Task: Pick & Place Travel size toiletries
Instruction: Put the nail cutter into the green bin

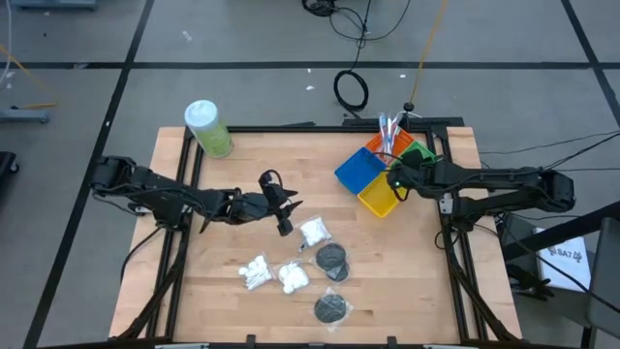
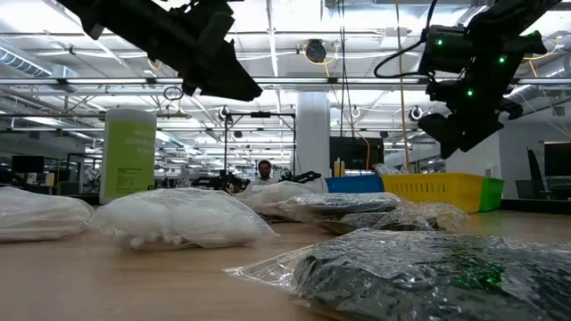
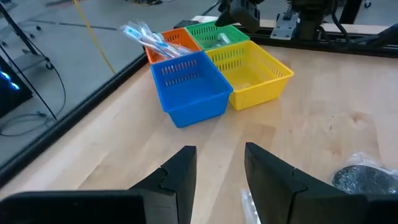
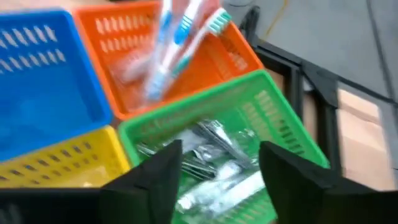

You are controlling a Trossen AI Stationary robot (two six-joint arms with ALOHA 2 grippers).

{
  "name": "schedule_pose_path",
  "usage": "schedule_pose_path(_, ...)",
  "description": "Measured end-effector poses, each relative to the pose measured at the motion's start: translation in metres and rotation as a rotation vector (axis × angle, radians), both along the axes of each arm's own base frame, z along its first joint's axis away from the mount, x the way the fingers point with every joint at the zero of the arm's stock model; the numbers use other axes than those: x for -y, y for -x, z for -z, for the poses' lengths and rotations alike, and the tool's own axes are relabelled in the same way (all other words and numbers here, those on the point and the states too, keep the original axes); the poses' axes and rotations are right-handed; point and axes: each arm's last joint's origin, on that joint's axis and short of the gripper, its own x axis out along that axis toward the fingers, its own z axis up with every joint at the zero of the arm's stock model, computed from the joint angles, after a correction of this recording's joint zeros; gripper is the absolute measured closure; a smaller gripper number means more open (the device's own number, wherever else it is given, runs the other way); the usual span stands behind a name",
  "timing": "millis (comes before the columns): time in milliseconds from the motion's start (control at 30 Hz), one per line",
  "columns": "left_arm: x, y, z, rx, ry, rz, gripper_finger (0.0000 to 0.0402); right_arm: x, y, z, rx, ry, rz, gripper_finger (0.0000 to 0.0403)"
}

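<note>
Three clear bags of white cotton balls (image 1: 294,278) and three bagged black discs (image 1: 333,259) lie flat on the wooden table, around the middle toward the near edge. Silver tubes (image 4: 214,155) lie in the green basket (image 1: 418,155). Blue-white toothbrushes (image 4: 177,37) lean on the rim of the orange basket (image 1: 387,147). My left gripper (image 3: 221,168) hangs open above the table's middle, just left of the farthest cotton bag (image 1: 314,233), with nothing between its fingers. My right gripper (image 4: 221,165) is open over the green basket, above the tubes.
A blue basket (image 1: 360,170) and a yellow basket (image 1: 380,201) stand joined to the orange and green ones at the far right. A big green bottle with a white cap (image 1: 208,128) stands upright at the far left corner. Bare wood lies on much of the table's left half.
</note>
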Motion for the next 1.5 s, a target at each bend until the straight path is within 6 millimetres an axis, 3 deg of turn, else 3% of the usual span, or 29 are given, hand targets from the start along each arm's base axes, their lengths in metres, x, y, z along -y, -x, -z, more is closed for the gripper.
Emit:
schedule_pose_path(200, 0.008, 0.000, 0.010, -0.061, 0.219, 0.177, 0.0268, -0.011, -0.025, -0.015, 0.180, 0.020, -0.262, 0.0151)
schedule_pose_path(400, 0.030, -0.004, 0.043, -0.185, 0.395, 0.179, 0.0268, -0.029, -0.053, -0.045, 0.416, 0.133, -0.611, 0.0151)
schedule_pose_path(567, 0.061, -0.021, 0.058, -0.284, 0.460, 0.228, 0.0268, -0.039, -0.062, -0.059, 0.519, 0.203, -0.768, 0.0155)
schedule_pose_path(733, 0.075, -0.047, 0.062, -0.427, 0.450, 0.173, 0.0268, -0.043, -0.063, -0.060, 0.516, 0.213, -0.795, 0.0156)
schedule_pose_path(900, 0.071, -0.068, 0.073, -0.604, 0.386, 0.026, 0.0268, -0.048, -0.064, -0.059, 0.510, 0.201, -0.820, 0.0157)
schedule_pose_path(1067, 0.068, -0.086, 0.077, -0.621, 0.408, -0.006, 0.0268, -0.054, -0.064, -0.059, 0.497, 0.203, -0.861, 0.0160)
schedule_pose_path(1300, 0.059, -0.081, 0.083, -0.715, 0.479, -0.056, 0.0277, -0.062, -0.063, -0.056, 0.476, 0.184, -0.898, 0.0164)
schedule_pose_path(1500, 0.055, -0.074, 0.085, -0.794, 0.521, -0.098, 0.0370, -0.067, -0.063, -0.056, 0.473, 0.177, -0.920, 0.0169)
